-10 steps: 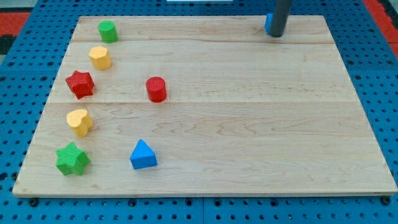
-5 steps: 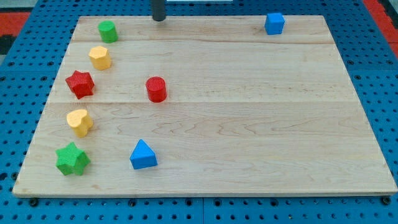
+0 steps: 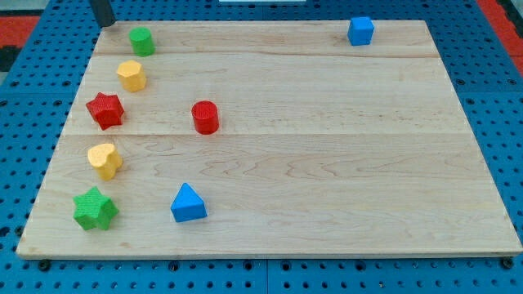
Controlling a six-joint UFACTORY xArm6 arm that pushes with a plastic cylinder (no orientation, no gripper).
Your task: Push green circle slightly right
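Standing at the board's (image 3: 327,163) top left corner, my tip (image 3: 104,23) is near the green circle (image 3: 142,41), up and to its left, not touching it. There is no pincer on this rod, so no grip state applies. Below the green circle sit a yellow block (image 3: 131,75), a red star (image 3: 105,109) and a red cylinder (image 3: 205,117).
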